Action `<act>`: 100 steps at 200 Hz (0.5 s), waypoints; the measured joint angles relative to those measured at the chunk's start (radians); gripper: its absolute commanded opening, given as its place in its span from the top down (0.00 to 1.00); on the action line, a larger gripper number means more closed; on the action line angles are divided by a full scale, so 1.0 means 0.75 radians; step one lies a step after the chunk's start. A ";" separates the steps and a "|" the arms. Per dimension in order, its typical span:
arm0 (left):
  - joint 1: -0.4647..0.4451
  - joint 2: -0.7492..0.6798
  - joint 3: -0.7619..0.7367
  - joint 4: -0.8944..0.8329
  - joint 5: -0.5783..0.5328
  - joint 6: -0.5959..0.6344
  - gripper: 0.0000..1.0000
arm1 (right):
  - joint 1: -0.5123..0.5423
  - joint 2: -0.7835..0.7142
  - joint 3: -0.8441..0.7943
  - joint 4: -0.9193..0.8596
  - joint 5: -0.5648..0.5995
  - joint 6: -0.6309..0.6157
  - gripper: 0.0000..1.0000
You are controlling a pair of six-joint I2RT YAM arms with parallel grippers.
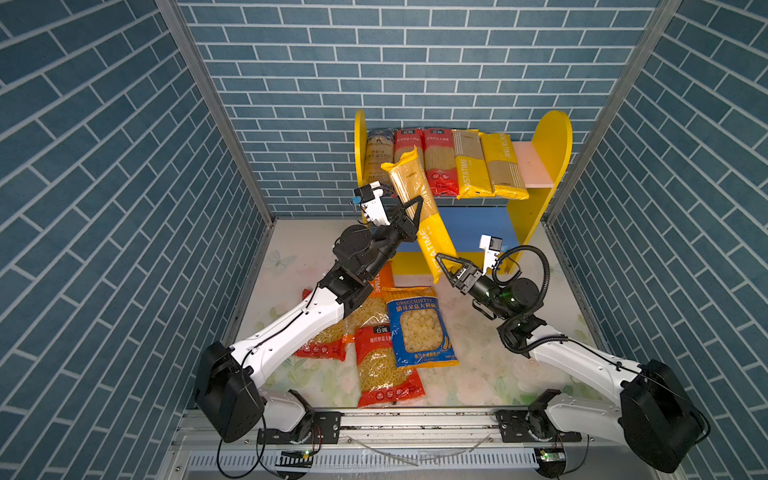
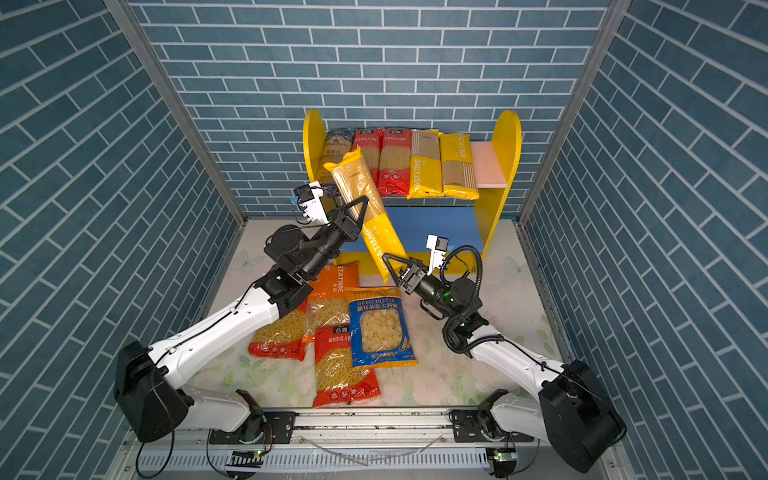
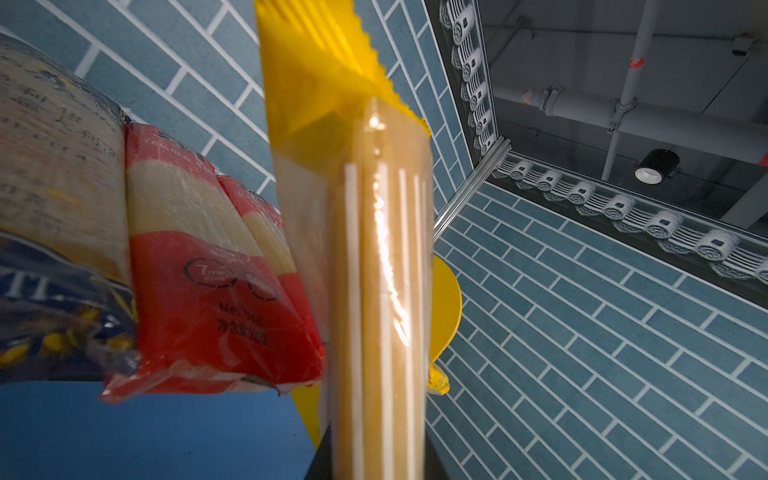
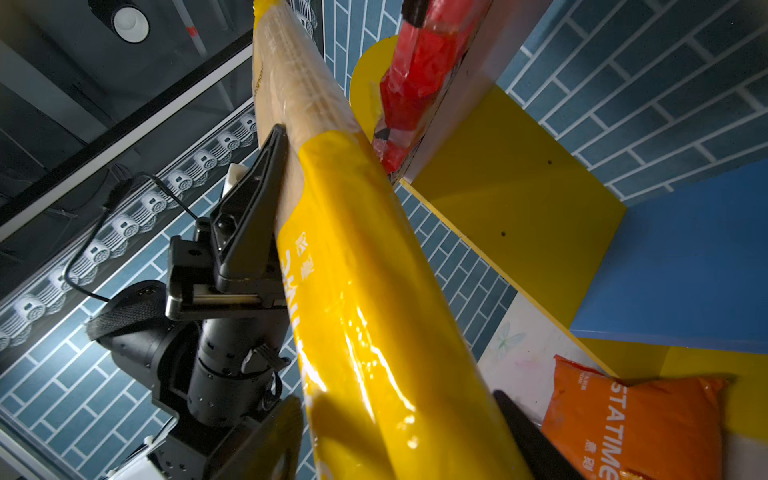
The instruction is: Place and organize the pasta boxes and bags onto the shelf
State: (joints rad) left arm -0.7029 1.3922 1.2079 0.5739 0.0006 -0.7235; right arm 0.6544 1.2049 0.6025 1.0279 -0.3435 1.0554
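A long yellow spaghetti pack (image 1: 419,203) (image 2: 365,203) hangs tilted in front of the shelf (image 1: 548,166). My left gripper (image 1: 417,205) (image 3: 378,469) is shut on its upper half. My right gripper (image 1: 446,266) (image 4: 399,449) straddles its lower yellow end, with a thin gap showing beside one finger. On the pink upper board (image 1: 536,166) lie a dark blue pack (image 1: 378,162), two red packs (image 1: 407,153) (image 1: 440,162) and two yellow packs (image 1: 469,166) (image 1: 500,166). The blue lower board (image 1: 478,228) is bare.
On the floral table lie an orange bag (image 2: 336,286), two red bags (image 1: 382,365) (image 2: 282,336) and a blue-yellow bag (image 1: 419,328), partly under my left arm. Blue brick walls close in three sides. A metal rail (image 1: 415,424) runs along the front.
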 measured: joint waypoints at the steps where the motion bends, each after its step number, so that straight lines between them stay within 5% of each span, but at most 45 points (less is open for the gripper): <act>1: -0.001 0.000 0.000 0.000 0.000 0.000 1.00 | 0.000 0.001 0.000 0.001 0.001 0.001 0.40; 32: -0.004 0.000 0.000 0.010 -0.007 -0.004 1.00 | 0.000 0.012 0.000 0.030 0.031 0.030 0.56; 100: -0.003 0.000 0.000 0.055 -0.030 -0.010 1.00 | 0.000 0.047 0.000 0.151 0.044 0.090 0.67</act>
State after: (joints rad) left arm -0.7048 1.3922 1.2079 0.6151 -0.0219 -0.7307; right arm 0.6544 1.2404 0.6025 1.1412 -0.3107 1.1229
